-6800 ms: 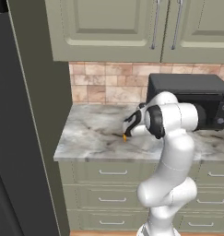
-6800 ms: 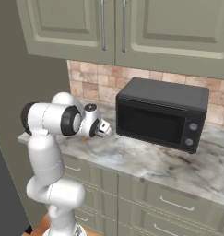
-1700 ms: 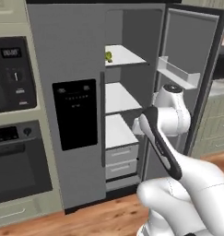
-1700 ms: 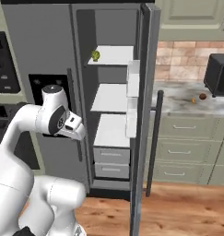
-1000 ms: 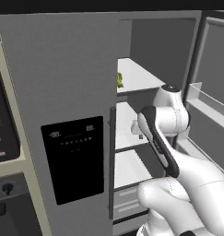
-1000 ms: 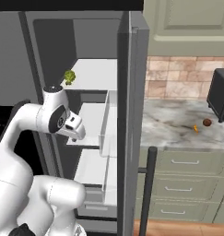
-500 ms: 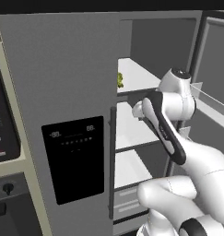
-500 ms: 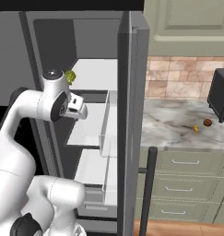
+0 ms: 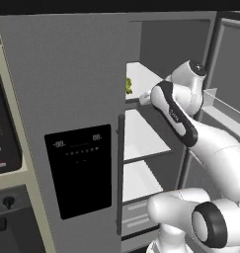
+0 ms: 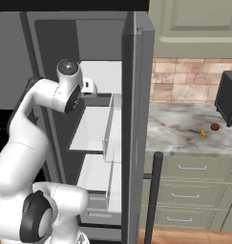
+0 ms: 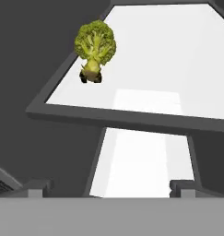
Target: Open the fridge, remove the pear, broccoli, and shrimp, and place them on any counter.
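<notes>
A: Yellow-green broccoli [image 11: 95,48] stands upright near the left front corner of the upper shelf [image 11: 178,60] in the open fridge [image 9: 67,74], ahead and left of the claw [image 11: 111,186].

B: Claw spread wide, holding nothing. Shelf lip lies between them; open white shelf to the right. Pear [image 10: 215,127] and shrimp [image 10: 203,133] rest on the bench [image 10: 179,128].

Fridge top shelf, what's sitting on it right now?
The broccoli stands near the left front corner of the fridge top shelf. The rest of the visible shelf is bare; its back edge is in view.
</notes>
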